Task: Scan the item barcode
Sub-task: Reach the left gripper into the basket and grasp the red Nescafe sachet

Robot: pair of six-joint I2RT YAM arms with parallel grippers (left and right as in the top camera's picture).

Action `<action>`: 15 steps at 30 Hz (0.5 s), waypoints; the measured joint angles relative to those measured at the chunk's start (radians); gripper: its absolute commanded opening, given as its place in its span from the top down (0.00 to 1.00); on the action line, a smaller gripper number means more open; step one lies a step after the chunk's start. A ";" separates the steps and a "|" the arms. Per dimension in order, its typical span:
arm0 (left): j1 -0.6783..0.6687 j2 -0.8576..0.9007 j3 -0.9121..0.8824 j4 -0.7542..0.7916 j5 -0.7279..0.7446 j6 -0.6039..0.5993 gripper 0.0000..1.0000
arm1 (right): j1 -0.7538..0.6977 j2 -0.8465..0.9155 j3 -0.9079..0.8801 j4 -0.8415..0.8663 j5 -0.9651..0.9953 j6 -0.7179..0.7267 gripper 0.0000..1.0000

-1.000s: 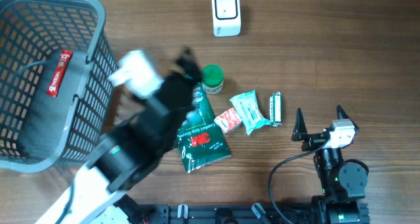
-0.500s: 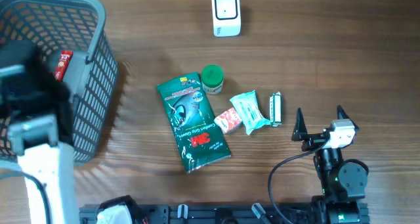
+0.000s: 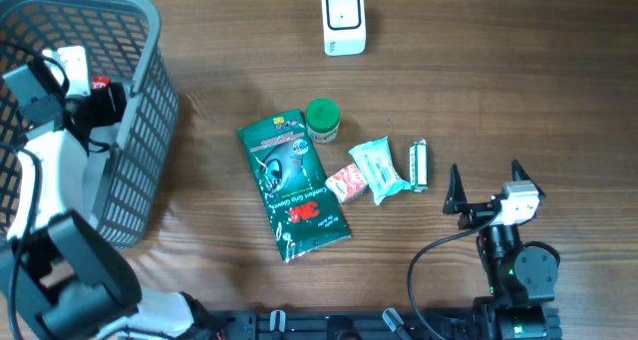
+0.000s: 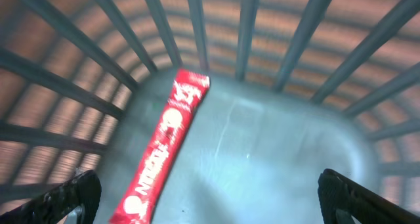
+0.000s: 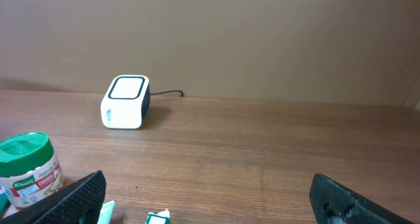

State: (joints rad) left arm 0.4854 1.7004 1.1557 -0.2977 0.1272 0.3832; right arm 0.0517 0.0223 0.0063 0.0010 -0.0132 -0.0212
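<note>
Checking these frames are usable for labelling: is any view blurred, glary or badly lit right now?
Overhead: sharp and evenly lit, with the print on the green 3M packet legible and no glare. Left wrist: soft, with the basket bars smeared and the red sachet readable only in part. Right wrist: crisp on the scanner and the Knorr jar, with no harsh shadows.

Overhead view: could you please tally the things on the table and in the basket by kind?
Packets: 5 (green pouch, red-and-white packet, teal packet, small pack, red stick in the basket)
Jars: 1 (green-lidded jar)
Scanners: 1 (white scanner)
Baskets: 1 (grey basket)
Total: 8
</note>
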 measured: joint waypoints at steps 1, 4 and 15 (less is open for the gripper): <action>0.004 0.021 0.000 0.004 0.002 0.006 0.00 | 0.000 0.000 0.000 0.000 0.000 0.000 0.00; 0.020 0.089 0.000 0.032 0.006 0.026 0.00 | 0.000 0.000 0.000 0.000 0.000 0.000 0.00; 0.047 0.249 0.007 0.145 0.036 0.034 0.00 | 0.000 0.000 0.000 0.000 0.000 0.000 0.00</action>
State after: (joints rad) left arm 0.5323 1.9491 1.1629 -0.1528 0.1631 0.4175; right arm 0.0517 0.0223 0.0063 0.0010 -0.0132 -0.0212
